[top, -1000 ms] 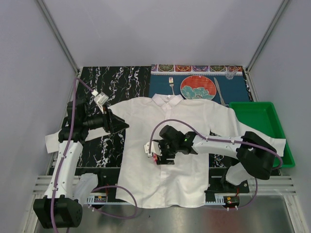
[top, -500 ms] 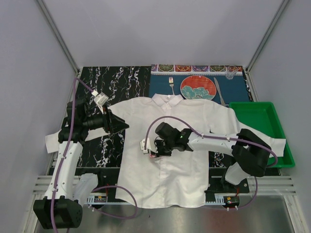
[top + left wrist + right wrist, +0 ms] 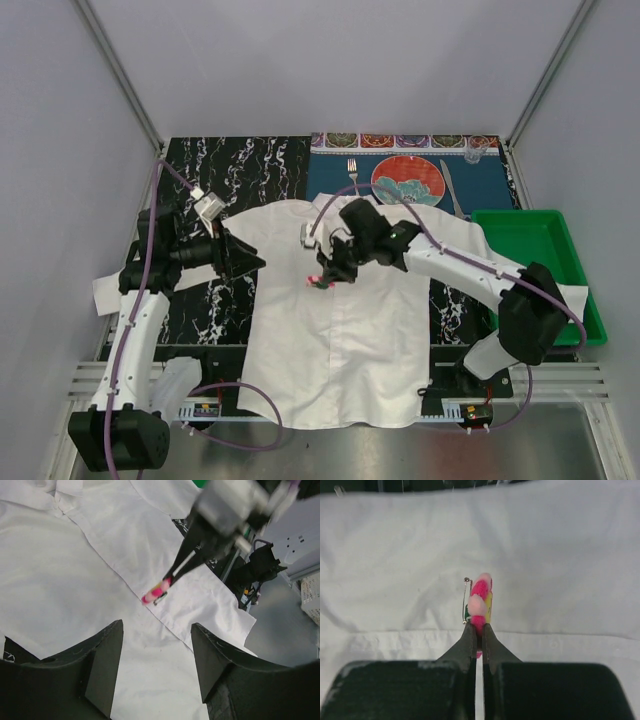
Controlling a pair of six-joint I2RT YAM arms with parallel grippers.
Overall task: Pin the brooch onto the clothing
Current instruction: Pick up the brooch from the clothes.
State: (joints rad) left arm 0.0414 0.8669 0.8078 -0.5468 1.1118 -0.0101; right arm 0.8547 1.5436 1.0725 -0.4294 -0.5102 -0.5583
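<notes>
Black marbled table [image 3: 230, 165] fills the top view, with a blue mat [image 3: 490, 185] at its far right. A white shirt [image 3: 340, 340] lies spread flat across the middle, collar toward twelve o'clock. Beyond the collar, at about one o'clock, a red-and-teal plate [image 3: 408, 181] sits on the mat between a fork [image 3: 353, 175] and a knife [image 3: 452, 190]. A green tray [image 3: 560, 250] lies at three o'clock from the shirt. The right gripper [image 3: 330, 272] reaches over the shirt's chest with its jaws closed on the brooch [image 3: 320, 283], a pink speck just below the collar. At nine o'clock from the brooch the left gripper [image 3: 250, 260] hovers at the shirt's edge, jaws apart and empty. From the left wrist, the left gripper [image 3: 156, 630] shows two dark fingers spread wide over the shirt [image 3: 60, 580], nothing between them. At twelve o'clock from the gap, the blurred right gripper [image 3: 172, 575] holds the pink brooch [image 3: 154, 592] well above the cloth. From the right wrist, the right gripper [image 3: 476, 630] pinches the brooch [image 3: 481, 597] by its lower edge. The flower stands on edge, pink and yellow, with its metal pin [image 3: 465, 602] showing at nine o'clock. The shirt [image 3: 570, 555] fills the background.
</notes>
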